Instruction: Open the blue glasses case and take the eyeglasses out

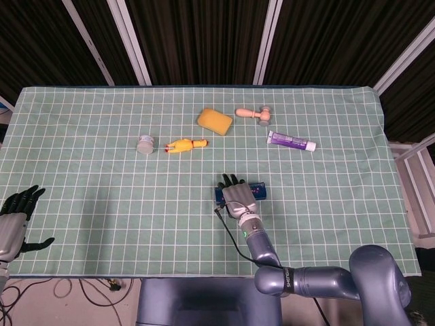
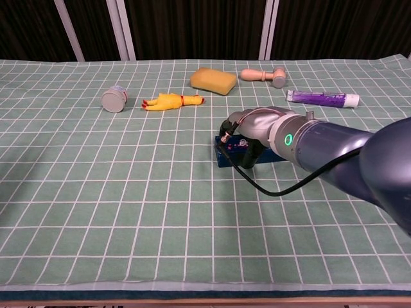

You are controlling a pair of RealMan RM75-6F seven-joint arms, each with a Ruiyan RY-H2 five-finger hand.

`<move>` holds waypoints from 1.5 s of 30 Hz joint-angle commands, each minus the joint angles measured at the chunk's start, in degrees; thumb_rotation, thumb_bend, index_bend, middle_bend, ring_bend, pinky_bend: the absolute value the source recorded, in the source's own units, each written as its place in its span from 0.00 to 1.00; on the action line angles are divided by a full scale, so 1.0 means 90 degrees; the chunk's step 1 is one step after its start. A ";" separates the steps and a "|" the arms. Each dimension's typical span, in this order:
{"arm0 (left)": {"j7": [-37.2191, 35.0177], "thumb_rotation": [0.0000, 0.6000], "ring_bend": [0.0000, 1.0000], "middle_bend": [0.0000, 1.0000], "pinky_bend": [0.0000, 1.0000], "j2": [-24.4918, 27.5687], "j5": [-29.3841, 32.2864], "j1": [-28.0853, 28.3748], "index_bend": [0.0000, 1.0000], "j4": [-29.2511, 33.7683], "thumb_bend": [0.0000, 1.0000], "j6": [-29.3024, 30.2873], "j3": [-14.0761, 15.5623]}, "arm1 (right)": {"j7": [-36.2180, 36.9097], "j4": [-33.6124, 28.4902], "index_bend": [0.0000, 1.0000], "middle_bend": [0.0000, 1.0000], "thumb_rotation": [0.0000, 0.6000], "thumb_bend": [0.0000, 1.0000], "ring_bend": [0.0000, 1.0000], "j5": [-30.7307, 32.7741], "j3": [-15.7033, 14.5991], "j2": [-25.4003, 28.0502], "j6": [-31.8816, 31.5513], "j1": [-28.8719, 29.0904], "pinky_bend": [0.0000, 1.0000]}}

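Note:
The blue glasses case (image 1: 259, 191) lies closed on the green checked cloth, slightly right of the table's middle. My right hand (image 1: 238, 195) lies over its left part and grips it, with dark fingers reaching over the far edge. In the chest view, the right hand (image 2: 247, 131) covers the top of the case (image 2: 225, 156), and a dark finger hangs down the case's near side. No eyeglasses are visible. My left hand (image 1: 17, 210) hovers at the table's near left corner, fingers spread and holding nothing.
Along the back lie a yellow sponge (image 1: 214, 121), a small wooden mallet (image 1: 253, 113) and a purple tube (image 1: 290, 142). A yellow rubber chicken (image 1: 185, 145) and a small grey jar (image 1: 145, 144) sit left of centre. A black cable (image 2: 257, 183) loops from the right wrist.

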State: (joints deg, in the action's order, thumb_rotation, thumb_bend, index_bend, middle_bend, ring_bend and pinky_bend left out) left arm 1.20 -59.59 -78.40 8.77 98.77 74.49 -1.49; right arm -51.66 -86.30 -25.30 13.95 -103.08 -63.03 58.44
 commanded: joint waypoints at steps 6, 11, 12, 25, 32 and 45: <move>-0.0006 1.00 0.00 0.00 0.00 0.0004 -0.0002 0.0004 0.00 0.0005 0.02 -0.0004 0.0001 | -0.0004 -0.0008 0.20 0.00 1.00 0.66 0.00 0.0049 0.0005 -0.0004 -0.0025 0.0008 0.21; -0.0014 1.00 0.00 0.00 0.00 0.0001 -0.0006 0.0006 0.00 0.0001 0.02 -0.0007 0.0003 | 0.0020 0.0011 0.20 0.00 1.00 0.68 0.00 0.0041 0.0009 0.0004 -0.0032 0.0006 0.21; -0.0015 1.00 0.00 0.00 0.00 0.0000 -0.0006 0.0007 0.00 0.0001 0.02 -0.0008 0.0003 | 0.0026 0.0015 0.20 0.00 1.00 0.69 0.00 0.0033 0.0011 0.0005 -0.0032 0.0006 0.21; -0.0016 1.00 0.00 0.00 0.00 -0.0003 0.0008 0.0015 0.00 0.0014 0.02 -0.0003 -0.0010 | 0.0220 0.0372 0.09 0.00 1.00 0.78 0.00 -0.0068 0.0025 -0.0054 0.0095 -0.0021 0.21; -0.0011 1.00 0.00 0.00 0.00 -0.0008 0.0031 0.0013 0.00 0.0023 0.02 0.0009 -0.0022 | 0.0182 0.1030 0.09 0.00 1.00 0.78 0.00 0.0086 0.0248 -0.0197 0.0349 0.0176 0.21; 0.0024 1.00 0.00 0.00 0.00 -0.0017 -0.0021 0.0006 0.00 0.0019 0.02 0.0048 -0.0010 | 0.0185 0.0880 0.06 0.00 1.00 0.58 0.00 -0.0097 0.0674 -0.0004 0.0075 0.0370 0.21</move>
State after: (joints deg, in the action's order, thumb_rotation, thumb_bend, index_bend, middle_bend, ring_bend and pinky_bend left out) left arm 1.38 -59.73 -78.56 8.82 98.94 74.91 -1.60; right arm -50.12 -75.07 -25.82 19.64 -104.55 -60.71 62.50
